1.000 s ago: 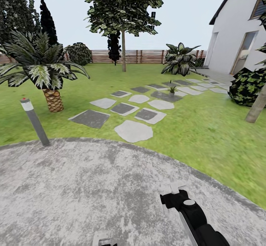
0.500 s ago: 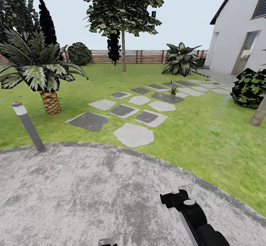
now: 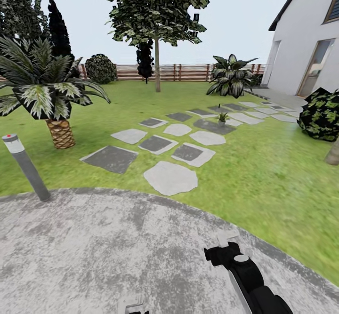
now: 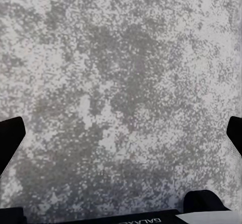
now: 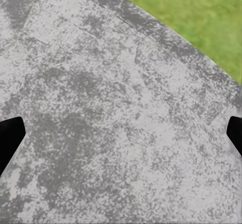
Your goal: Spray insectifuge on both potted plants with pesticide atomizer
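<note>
Far across the lawn, a small potted plant [image 3: 222, 117] in a grey pot stands on the stepping stones. A bigger potted plant [image 3: 230, 80] with pale-speckled leaves grows beyond it, near the fence. The pesticide atomizer is too small to make out at this distance. My right gripper [image 3: 226, 242] hangs over the grey paving at the near right. Its dark fingertips sit wide apart in the right wrist view, open and empty [image 5: 121, 133]. My left gripper [image 3: 134, 306] peeks in at the bottom edge. It is also open over bare paving [image 4: 121, 136].
I stand on a round grey paved area [image 3: 117, 248]. A grey bollard lamp [image 3: 24, 165] and a palm [image 3: 52, 95] are at the left. Stepping stones [image 3: 170, 177] lead over the lawn. A tree [image 3: 157, 64], a slat fence [image 3: 183, 72], a dark bush [image 3: 322, 114] and a white house [image 3: 306, 45] lie beyond.
The whole view has shifted: the lamp and palm slid left and lower and the bush at the right slid further right, so the camera moved. Both arms hold the same pose.
</note>
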Robot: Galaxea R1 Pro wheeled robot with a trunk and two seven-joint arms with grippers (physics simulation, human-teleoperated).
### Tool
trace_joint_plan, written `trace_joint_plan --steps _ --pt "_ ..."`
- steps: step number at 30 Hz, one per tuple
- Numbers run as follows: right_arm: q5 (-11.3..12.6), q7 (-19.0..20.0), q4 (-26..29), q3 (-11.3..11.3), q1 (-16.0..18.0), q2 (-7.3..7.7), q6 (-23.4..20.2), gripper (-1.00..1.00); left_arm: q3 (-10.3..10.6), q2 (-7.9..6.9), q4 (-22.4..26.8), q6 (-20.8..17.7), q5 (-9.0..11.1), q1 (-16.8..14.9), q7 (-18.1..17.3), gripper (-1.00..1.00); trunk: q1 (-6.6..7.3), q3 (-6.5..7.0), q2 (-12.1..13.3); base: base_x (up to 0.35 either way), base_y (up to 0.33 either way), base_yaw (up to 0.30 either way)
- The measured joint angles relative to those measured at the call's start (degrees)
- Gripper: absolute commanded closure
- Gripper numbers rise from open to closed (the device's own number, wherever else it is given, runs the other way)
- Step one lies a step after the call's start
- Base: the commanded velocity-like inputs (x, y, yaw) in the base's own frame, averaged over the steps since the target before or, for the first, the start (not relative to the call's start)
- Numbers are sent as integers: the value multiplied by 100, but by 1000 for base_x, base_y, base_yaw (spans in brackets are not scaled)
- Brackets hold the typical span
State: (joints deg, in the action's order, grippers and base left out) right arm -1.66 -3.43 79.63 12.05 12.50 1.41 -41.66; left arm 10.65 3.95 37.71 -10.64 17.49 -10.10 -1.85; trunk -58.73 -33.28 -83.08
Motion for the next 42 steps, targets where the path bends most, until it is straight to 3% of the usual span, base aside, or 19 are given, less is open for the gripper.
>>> trace_joint_plan --steps 42 --pt "0 0 7 -1 1 0 0 -100 -2 6 0 0 0 -1 0 -100 0 0 0 320 0 0"
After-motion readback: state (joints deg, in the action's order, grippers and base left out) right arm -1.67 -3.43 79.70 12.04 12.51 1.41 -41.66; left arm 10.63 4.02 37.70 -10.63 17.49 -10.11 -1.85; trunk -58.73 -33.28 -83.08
